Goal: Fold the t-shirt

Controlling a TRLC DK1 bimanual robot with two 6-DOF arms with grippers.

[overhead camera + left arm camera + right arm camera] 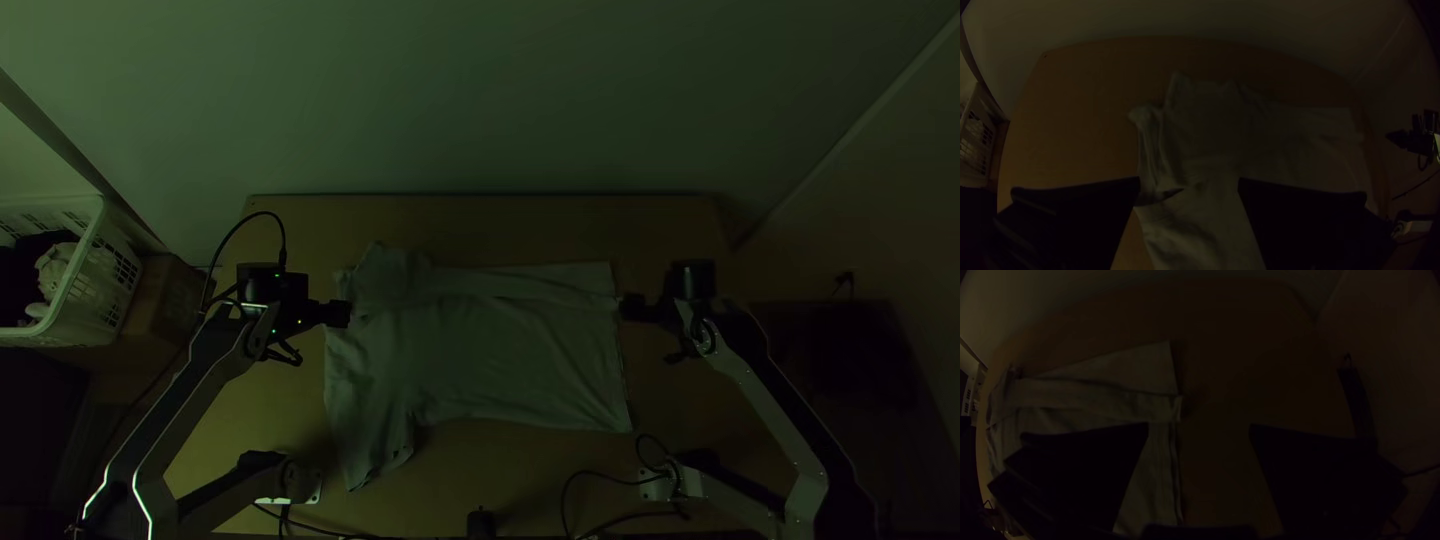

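Observation:
The light t-shirt [500, 350] lies across the middle of the table, its far side partly folded over in a strip, with bunched cloth at its left end. Over that left end is my left gripper [338, 314]; my right gripper [632, 307] is by the straight edge at the other end. In the left wrist view my left gripper [1189, 185] stands open above the wrinkled cloth [1210, 145]. My right gripper [1199, 432] is open too in the right wrist view, one finger over the shirt [1150, 480], the other over bare wood.
The wooden table [480, 225] reaches back to a pale wall. A white basket [80, 290] holding cloth stands beyond its left side. Black cables [610, 480] and a small dark object [481, 522] lie near the front edge.

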